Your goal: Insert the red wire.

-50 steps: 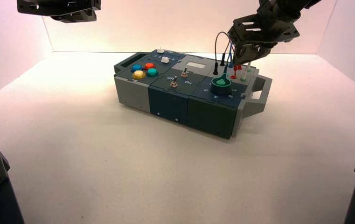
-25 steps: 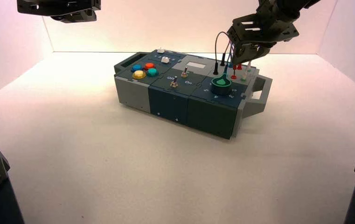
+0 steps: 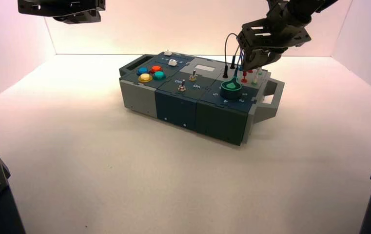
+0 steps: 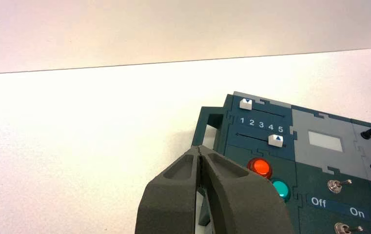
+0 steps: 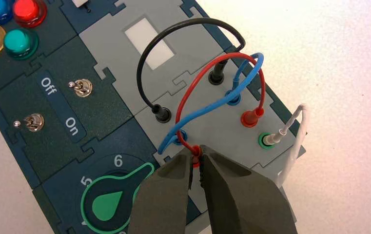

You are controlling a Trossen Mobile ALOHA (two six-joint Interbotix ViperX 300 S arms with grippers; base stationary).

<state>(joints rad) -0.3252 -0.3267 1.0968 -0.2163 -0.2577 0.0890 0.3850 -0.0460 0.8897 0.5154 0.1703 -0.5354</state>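
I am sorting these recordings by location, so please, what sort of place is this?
Probably a robot test station: a box of practice buttons and wired sockets, plain pale walls around it, and robot arms above.

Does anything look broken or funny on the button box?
Nothing looks broken to me. The red wire and blue wire cross each other, which looks a bit tangled, but that seems harmless. The right end effector is at the red wire's near plug.
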